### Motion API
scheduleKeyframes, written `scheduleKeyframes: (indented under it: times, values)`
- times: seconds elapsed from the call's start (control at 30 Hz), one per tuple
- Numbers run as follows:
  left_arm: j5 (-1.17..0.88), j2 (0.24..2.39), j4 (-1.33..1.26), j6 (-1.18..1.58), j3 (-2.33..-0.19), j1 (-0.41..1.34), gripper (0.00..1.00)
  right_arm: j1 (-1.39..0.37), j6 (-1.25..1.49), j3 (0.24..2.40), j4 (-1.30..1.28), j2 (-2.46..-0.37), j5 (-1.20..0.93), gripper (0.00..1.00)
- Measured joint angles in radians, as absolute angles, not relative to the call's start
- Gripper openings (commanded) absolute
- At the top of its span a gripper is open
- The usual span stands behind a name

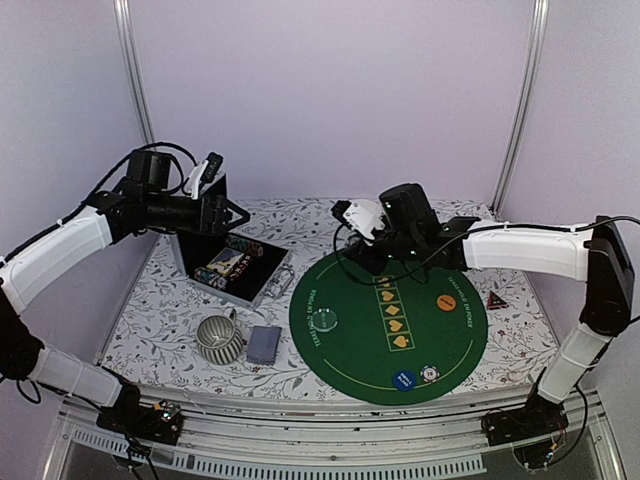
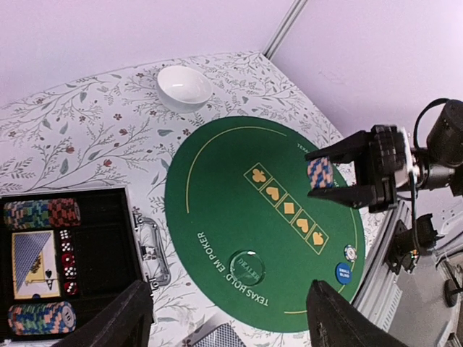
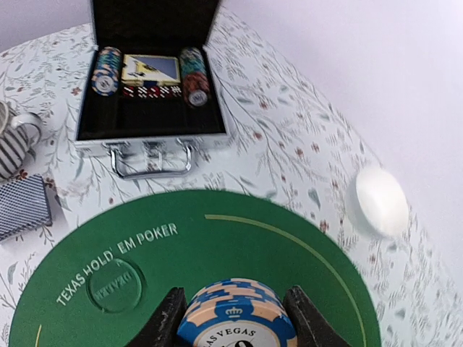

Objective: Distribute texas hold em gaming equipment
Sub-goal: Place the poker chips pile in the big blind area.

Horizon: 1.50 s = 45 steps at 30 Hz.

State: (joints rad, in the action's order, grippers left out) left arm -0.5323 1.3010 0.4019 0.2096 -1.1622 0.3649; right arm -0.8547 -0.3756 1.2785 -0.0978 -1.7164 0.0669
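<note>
My right gripper grasps a blue-and-peach chip stack, seated between its jaws above the poker mat's far edge.

Blue/orange chip stack gripped over mat, card deck face-down L, red marker R

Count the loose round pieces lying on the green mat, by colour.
clear button: 1
orange disc: 1
blue disc: 1
white chip: 1
Total: 4
Not counted: chip stack held in the right gripper.
</note>
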Motion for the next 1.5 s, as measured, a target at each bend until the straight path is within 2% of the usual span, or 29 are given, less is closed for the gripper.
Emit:
scheduleKeyframes:
  times: [0.27, 0.53, 0.77, 0.97, 1.0, 1.17, 1.23, 1.4, 1.47, 1.5]
  values:
    - [-0.504, 1.313, 0.434, 0.163, -1.162, 0.356, 0.75, -0.613, -0.135, 1.112, -0.287, -1.647, 0.021, 0.01]
    - [-0.470, 1.314, 0.477, 0.116, -1.162, 0.353, 0.77, -0.359, -0.067, 1.106, -0.349, -1.757, 0.014, 0.01]
    - [-0.454, 1.314, 0.495, 0.100, -1.162, 0.350, 0.77, -0.318, -0.071, 1.146, -0.378, -1.895, 0.043, 0.02]
    - [-0.453, 1.314, 0.495, 0.097, -1.162, 0.348, 0.77, -0.318, -0.065, 1.188, -0.378, -1.932, 0.048, 0.03]
    - [-0.452, 1.314, 0.496, 0.097, -1.162, 0.348, 0.77, -0.318, -0.063, 1.188, -0.377, -1.933, 0.049, 0.07]
    - [-0.448, 1.314, 0.496, 0.097, -1.162, 0.348, 0.77, -0.318, -0.056, 1.189, -0.379, -1.933, 0.051, 0.55]
    - [-0.448, 1.314, 0.496, 0.097, -1.162, 0.347, 0.77, -0.318, -0.049, 1.189, -0.379, -1.933, 0.054, 0.68]
    - [-0.447, 1.314, 0.496, 0.096, -1.162, 0.345, 0.77, -0.317, -0.040, 1.186, -0.367, -1.931, 0.073, 0.85]
    - [-0.443, 1.314, 0.496, 0.096, -1.162, 0.345, 0.77, -0.316, -0.035, 1.183, -0.367, -1.925, 0.078, 0.98]
    - [-0.440, 1.314, 0.497, 0.096, -1.162, 0.345, 0.77, -0.316, -0.038, 1.181, -0.372, -1.921, 0.079, 0.99]
